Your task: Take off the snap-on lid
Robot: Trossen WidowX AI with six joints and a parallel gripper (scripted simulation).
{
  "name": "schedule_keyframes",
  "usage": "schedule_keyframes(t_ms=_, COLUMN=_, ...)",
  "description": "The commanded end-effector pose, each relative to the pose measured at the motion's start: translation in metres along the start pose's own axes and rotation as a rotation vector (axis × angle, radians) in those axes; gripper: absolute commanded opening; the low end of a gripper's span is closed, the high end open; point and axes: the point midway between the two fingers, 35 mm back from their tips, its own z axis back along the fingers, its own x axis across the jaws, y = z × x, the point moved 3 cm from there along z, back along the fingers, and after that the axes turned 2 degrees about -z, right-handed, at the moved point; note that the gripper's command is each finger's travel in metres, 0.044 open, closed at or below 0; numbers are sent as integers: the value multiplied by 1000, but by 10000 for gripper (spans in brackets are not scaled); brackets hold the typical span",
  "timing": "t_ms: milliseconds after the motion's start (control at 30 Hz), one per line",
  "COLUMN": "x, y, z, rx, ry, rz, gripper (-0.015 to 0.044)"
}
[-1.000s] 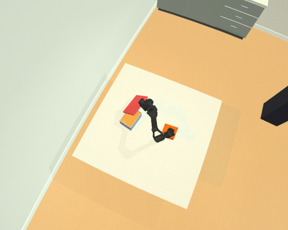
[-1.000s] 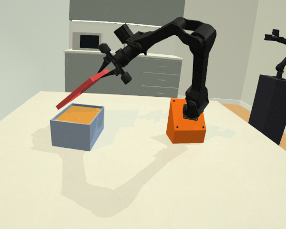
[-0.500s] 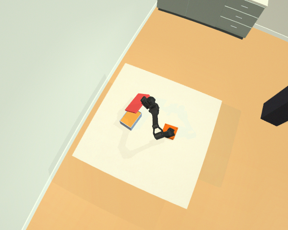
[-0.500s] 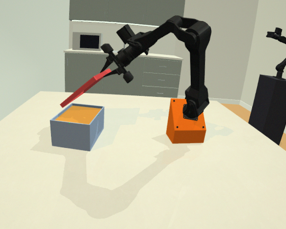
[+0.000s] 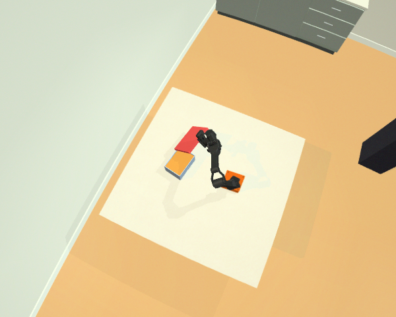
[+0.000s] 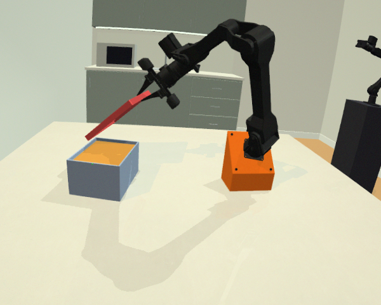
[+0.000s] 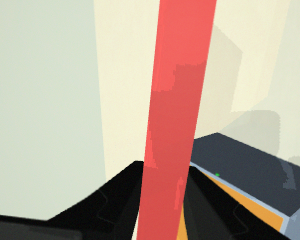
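The red lid (image 5: 189, 140) (image 6: 113, 116) (image 7: 182, 100) is off the box and held in the air, steeply tilted. Its lower end points down to the left in the exterior view. My gripper (image 6: 141, 96) (image 7: 163, 172) is shut on the lid's upper edge, and the wrist view shows the lid edge-on between the fingers. The blue-grey storage box (image 5: 172, 173) (image 6: 94, 178) (image 7: 240, 160) stands upright and open on the table (image 5: 208, 238) (image 6: 184, 262), with an orange surface (image 5: 180, 162) (image 6: 105, 152) inside. The lid is above and behind the box in the exterior view, apart from it.
The arm's orange base block (image 5: 241, 177) (image 6: 249, 182) stands right of the box. A dark pedestal (image 5: 379, 153) (image 6: 351, 141) with another arm stands beyond the table's right edge. Grey cabinets (image 5: 280, 20) (image 6: 164, 114) and a wall (image 5: 55, 85) (image 6: 30, 65) lie beyond the table.
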Motion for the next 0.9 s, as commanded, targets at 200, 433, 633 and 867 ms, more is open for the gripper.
schedule_keyframes(t_ms=200, x=7, y=-22, z=6, rx=1, ry=-19, rz=16, gripper=0)
schedule_keyframes(t_ms=433, x=6, y=-36, z=7, rx=0, ry=-19, rz=17, gripper=0)
schedule_keyframes(t_ms=633, x=6, y=-48, z=8, rx=-1, ry=-19, rz=17, gripper=0)
schedule_keyframes(t_ms=867, x=6, y=-62, z=10, rx=-1, ry=-20, rz=18, gripper=0)
